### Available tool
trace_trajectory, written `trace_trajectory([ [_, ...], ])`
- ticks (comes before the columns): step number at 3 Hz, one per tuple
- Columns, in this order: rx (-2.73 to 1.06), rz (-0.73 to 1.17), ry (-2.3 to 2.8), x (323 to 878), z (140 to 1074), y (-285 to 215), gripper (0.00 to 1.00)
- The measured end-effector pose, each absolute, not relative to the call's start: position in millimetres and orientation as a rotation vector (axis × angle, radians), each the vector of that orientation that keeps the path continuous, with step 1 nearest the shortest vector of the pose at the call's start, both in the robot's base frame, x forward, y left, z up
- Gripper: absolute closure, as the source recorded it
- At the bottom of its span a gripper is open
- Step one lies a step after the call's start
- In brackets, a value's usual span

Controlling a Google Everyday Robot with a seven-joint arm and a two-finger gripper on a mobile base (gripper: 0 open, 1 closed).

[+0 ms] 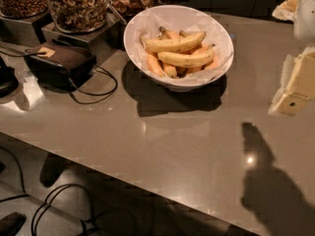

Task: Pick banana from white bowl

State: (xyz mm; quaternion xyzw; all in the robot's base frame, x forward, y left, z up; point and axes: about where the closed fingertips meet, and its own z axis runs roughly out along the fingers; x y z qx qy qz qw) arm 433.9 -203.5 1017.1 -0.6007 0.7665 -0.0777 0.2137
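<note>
A wide grey-brown counter [162,146] fills most of the view, with dark floor and cables below its front edge. On it, towards the back and centre, stands the white bowl [183,86], lined w/ crinkled white paper [172,18]. Left of the bowl, at the back, are glass jars of nuts [78,6] on metal stands, and in front of them lies a black device [61,63] w/ a cord. The gripper [295,85], cream-coloured, is at the right edge, above the counter and well apart from the bowl; open or closed, I cannot tell. The banana [174,44] lies inside the bowl on top, a second large banana [186,59] just in front of it, both over smaller orange-tinted bananas [155,64].
</note>
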Motion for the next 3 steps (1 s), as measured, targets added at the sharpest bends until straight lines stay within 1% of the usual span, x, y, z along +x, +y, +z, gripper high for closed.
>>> trace_trajectory([
  [1, -1.667, -0.216, 2.127, 434.0, 1017.1, -203.3, 0.00],
  [2, -1.737, -0.231, 2.081, 442.5, 1022.8, -177.2, 0.00],
  [3, -1.739, -0.234, 2.077, 442.8, 1023.6, -175.9, 0.00],
])
